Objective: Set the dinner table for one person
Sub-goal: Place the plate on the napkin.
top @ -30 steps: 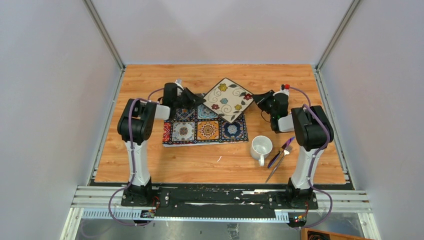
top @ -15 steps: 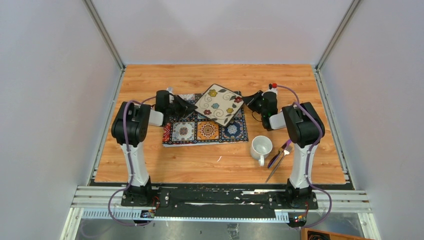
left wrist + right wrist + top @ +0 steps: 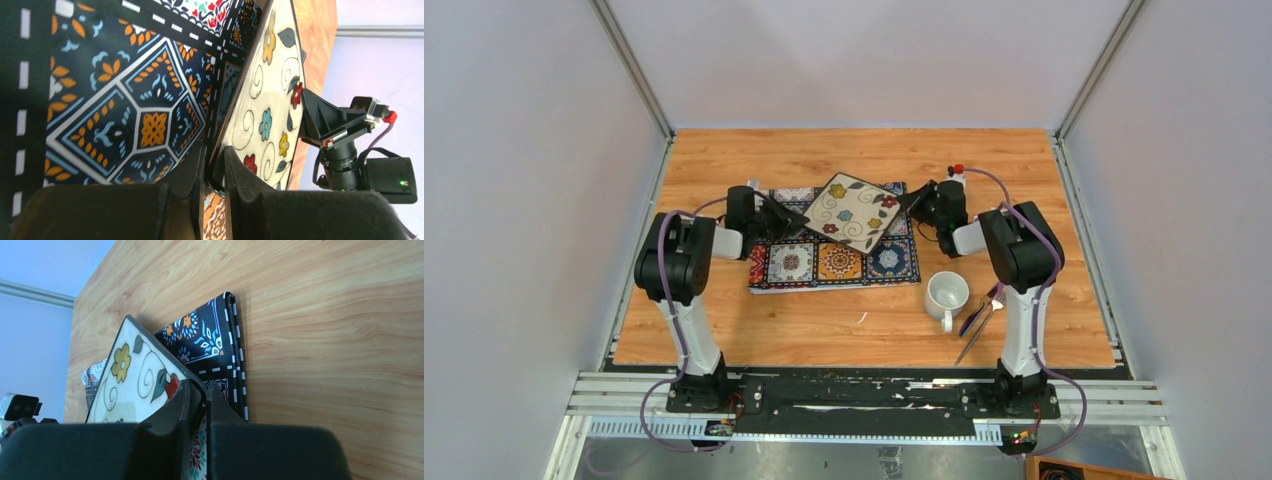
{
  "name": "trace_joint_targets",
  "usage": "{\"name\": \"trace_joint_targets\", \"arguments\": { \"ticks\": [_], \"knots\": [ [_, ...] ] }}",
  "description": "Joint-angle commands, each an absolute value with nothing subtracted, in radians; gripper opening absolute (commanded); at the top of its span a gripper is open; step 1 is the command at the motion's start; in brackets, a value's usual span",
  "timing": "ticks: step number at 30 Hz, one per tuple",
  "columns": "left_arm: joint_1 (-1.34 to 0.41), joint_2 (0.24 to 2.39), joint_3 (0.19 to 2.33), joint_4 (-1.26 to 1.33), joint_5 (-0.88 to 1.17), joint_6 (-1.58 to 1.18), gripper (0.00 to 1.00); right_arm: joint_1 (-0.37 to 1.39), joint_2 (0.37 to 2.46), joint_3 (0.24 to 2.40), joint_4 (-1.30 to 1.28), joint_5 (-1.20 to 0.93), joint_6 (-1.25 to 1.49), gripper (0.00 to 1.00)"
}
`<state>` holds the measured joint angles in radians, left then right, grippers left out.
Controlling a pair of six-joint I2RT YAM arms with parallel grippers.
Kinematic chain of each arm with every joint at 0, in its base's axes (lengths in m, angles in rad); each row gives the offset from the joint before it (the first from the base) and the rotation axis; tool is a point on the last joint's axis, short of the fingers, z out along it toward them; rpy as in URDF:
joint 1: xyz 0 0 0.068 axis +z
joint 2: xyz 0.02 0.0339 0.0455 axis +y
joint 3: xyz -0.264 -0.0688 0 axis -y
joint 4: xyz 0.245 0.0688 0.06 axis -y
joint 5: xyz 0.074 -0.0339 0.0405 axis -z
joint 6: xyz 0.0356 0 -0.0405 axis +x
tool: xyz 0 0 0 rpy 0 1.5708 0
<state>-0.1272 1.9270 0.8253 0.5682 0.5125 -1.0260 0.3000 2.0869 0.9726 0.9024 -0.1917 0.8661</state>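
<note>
Watching the top view, I had the square floral plate gripped at two opposite corners. The left gripper was pinched nearly shut on its left corner, and the right gripper was just as narrow on its right corner. The plate hung tilted over the upper half of the patterned placemat at centre frame, not lying flat as far as I could judge. The dinner table filled the middle of the view, with the mat spread on it. The white mug and the cutlery sat at lower right, off the mat. I judged the setting roughly a third done: the plate had to be lowered, then the mug and cutlery arranged.
</note>
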Motion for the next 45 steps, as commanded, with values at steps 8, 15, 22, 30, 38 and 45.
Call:
{"name": "trace_joint_targets", "arguments": {
  "ticks": [8, 15, 22, 30, 38, 45],
  "knots": [
    [-0.218, 1.786, 0.754, 0.645, 0.706, -0.959, 0.0, 0.628, 2.101, 1.066, 0.813, -0.555, 0.754, 0.0],
    [-0.218, 1.719, 0.671, 0.643, 0.692, -0.949, 0.0, 0.65, 2.121, 1.085, 0.797, -0.555, 0.748, 0.0],
    [-0.218, 1.658, 0.599, 0.641, 0.689, -0.943, 0.0, 0.65, 2.135, 1.108, 0.786, -0.557, 0.744, 0.0],
    [-0.218, 1.626, 0.545, 0.642, 0.687, -0.942, 0.0, 0.649, 2.141, 1.13, 0.767, -0.552, 0.733, 0.0],
    [-0.218, 1.585, 0.495, 0.641, 0.68, -0.934, 0.0, 0.646, 2.151, 1.152, 0.744, -0.548, 0.719, 0.0],
    [-0.221, 1.61, 0.478, 0.699, 0.696, -0.958, 0.0, 0.64, 2.153, 1.155, 0.738, -0.545, 0.714, 0.0]
  ]
}}
